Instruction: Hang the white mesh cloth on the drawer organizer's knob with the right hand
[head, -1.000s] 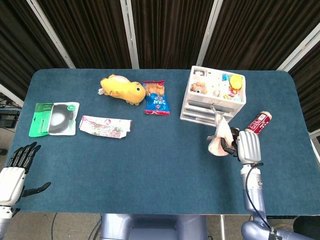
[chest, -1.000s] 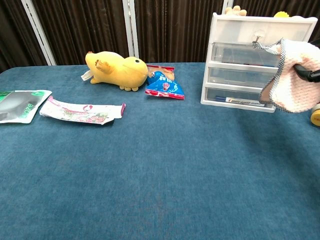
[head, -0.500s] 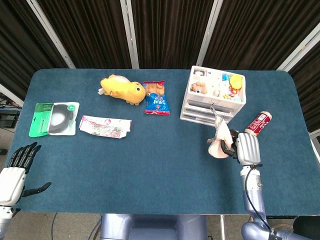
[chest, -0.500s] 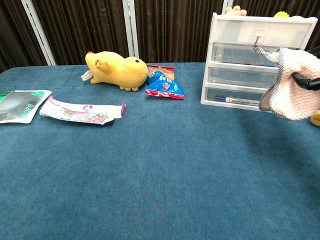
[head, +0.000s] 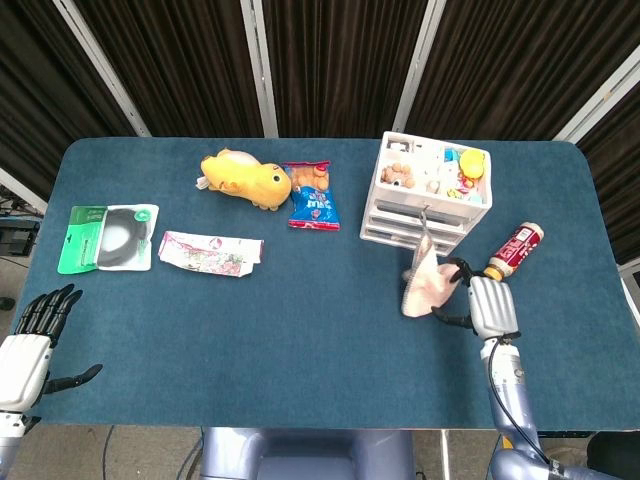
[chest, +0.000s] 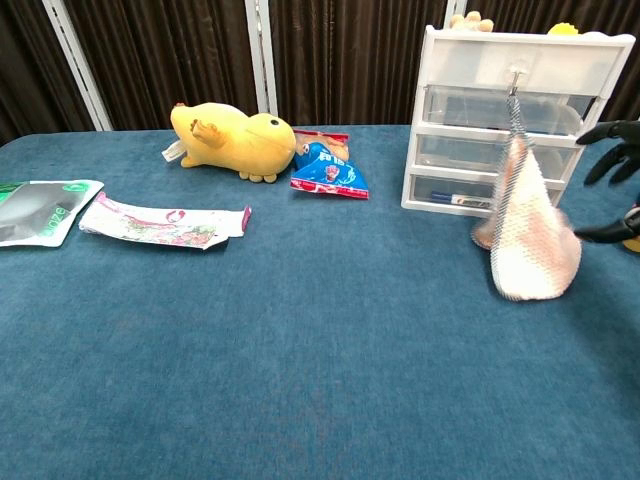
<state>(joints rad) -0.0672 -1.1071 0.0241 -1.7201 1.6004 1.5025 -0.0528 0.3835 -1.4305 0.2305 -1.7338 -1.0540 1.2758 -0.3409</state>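
The white mesh cloth (head: 424, 281) (chest: 529, 236) hangs by its loop from the knob (chest: 516, 71) of the white drawer organizer's (head: 398, 200) (chest: 462, 95) top drawer and swings in front of the lower drawers. My right hand (head: 491, 303) (chest: 612, 148) is just right of the cloth with its fingers spread, holding nothing and apart from the cloth. My left hand (head: 34, 337) rests at the table's near left edge, fingers apart and empty; the chest view does not show it.
A red bottle (head: 516, 248) lies right of the organizer. A yellow plush toy (head: 245, 177), a blue snack bag (head: 313, 199), a pink-white packet (head: 211, 251) and a green-white package (head: 108, 236) lie across the left half of the blue table (head: 320, 360).
My right hand has let go of the cloth and drawn back toward me. The cloth, held up near the knob before, now dangles from it and swings left.
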